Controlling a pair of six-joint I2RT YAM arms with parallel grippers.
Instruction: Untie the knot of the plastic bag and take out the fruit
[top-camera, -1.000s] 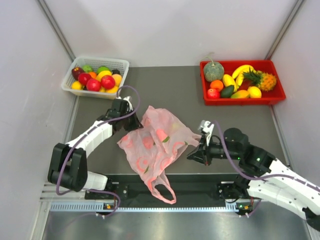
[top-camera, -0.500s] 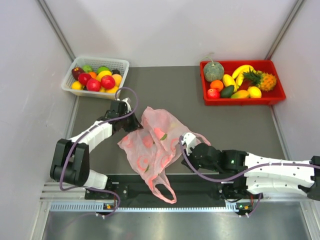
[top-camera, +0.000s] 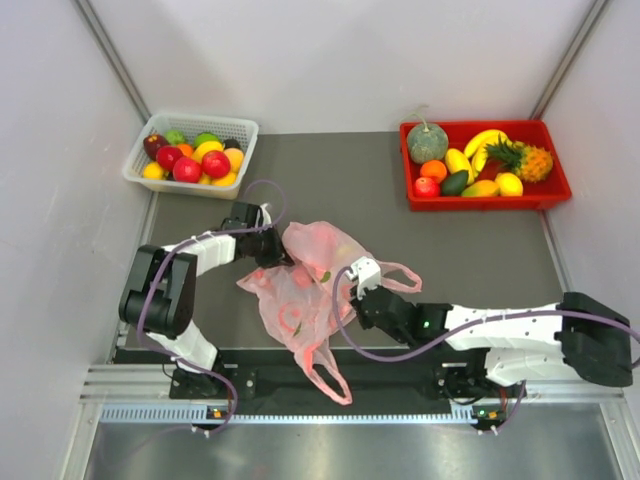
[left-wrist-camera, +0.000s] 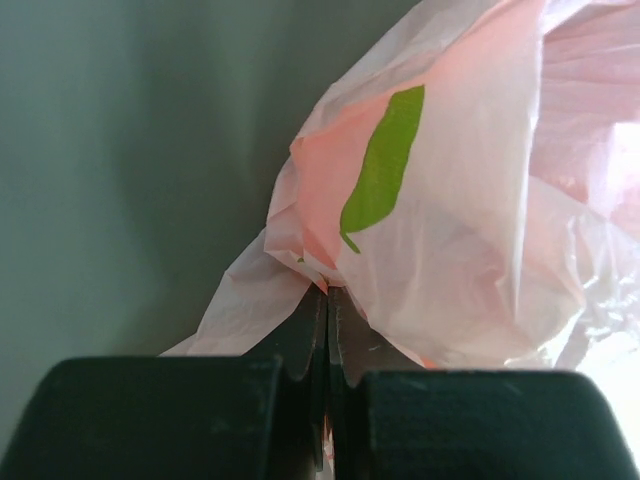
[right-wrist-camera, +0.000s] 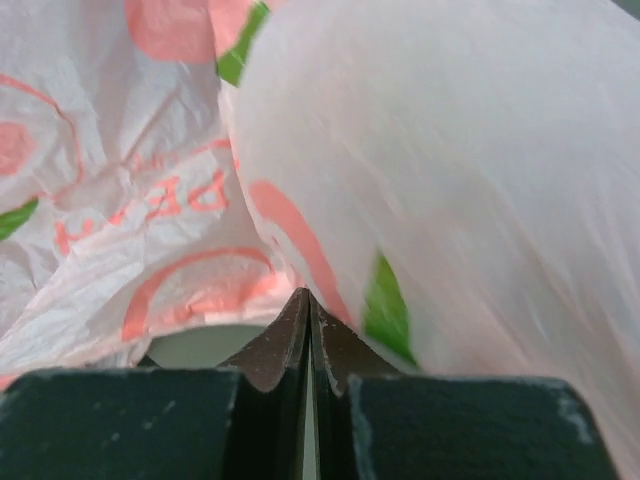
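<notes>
The pink plastic bag (top-camera: 305, 290) lies crumpled on the dark table between my arms. One loop handle (top-camera: 328, 378) trails over the near edge and another (top-camera: 402, 272) sticks out to the right. No knot shows in any view, and any fruit inside the bag is hidden. My left gripper (top-camera: 275, 252) is shut on the bag's upper left edge; film (left-wrist-camera: 450, 230) fans out from its tips (left-wrist-camera: 326, 290). My right gripper (top-camera: 355, 295) is shut, its tips (right-wrist-camera: 308, 293) against the bag's right side (right-wrist-camera: 450, 150). I cannot tell whether it pinches any film.
A white basket (top-camera: 243, 128) of mixed fruit stands at the back left. A red tray (top-camera: 555, 185) at the back right holds a melon, bananas, a pineapple and smaller fruit. Grey walls close in both sides, and a metal rail runs along the near edge.
My right gripper shut, then its arm stretched left and drove it into the bag's right side. The bag stayed about as wide. My left gripper shifted slightly right, still holding the bag's edge.
</notes>
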